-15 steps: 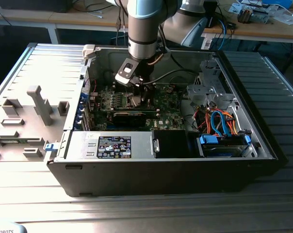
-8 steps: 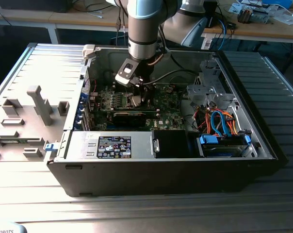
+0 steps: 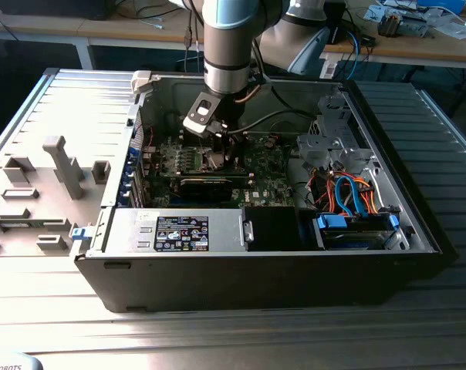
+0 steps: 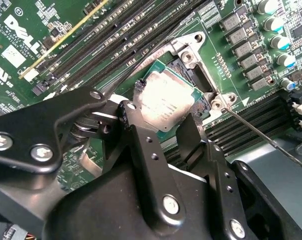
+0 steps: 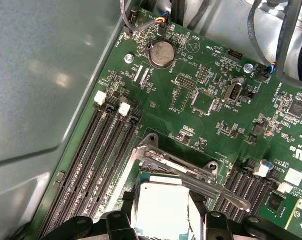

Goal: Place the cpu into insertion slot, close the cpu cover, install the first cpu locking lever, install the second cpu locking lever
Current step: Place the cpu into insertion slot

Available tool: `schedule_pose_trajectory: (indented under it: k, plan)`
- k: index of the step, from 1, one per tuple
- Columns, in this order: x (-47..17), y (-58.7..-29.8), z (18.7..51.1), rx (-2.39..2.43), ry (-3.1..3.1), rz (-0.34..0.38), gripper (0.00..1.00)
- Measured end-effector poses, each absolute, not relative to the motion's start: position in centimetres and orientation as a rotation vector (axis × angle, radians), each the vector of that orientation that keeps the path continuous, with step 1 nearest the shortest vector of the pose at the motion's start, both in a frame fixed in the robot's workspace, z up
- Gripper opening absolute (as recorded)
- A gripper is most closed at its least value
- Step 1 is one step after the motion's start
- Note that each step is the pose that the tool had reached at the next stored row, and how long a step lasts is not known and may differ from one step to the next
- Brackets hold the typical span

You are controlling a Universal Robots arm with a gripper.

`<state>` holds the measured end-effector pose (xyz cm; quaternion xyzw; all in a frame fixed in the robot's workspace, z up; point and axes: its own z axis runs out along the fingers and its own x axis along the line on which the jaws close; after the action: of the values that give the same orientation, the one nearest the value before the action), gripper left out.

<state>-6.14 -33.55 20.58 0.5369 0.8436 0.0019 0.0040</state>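
Ribbed grey table (image 3: 241,339) carries it all. The open case (image 3: 256,277) sits flat on it, directly beneath the fingers (image 3: 227,132). Grey blocks (image 3: 63,166) stand on it well away from the fingers, toward the exterior view's left.

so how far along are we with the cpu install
Not done yet, by the look of it, though the cpu lies flat in the insertion slot. In hand: the gripper is down at the cpu. Left: the cpu's face is bare, the cpu cover seems to stand open beside it, and a locking lever sticks out loose from the socket.
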Motion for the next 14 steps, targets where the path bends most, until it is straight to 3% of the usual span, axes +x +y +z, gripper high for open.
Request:
schedule_pose_trajectory:
  k: [14]
  plan:
    - [-6.14, -33.74, 20.20, 1.684, 2.646, 0.002, 0.54]
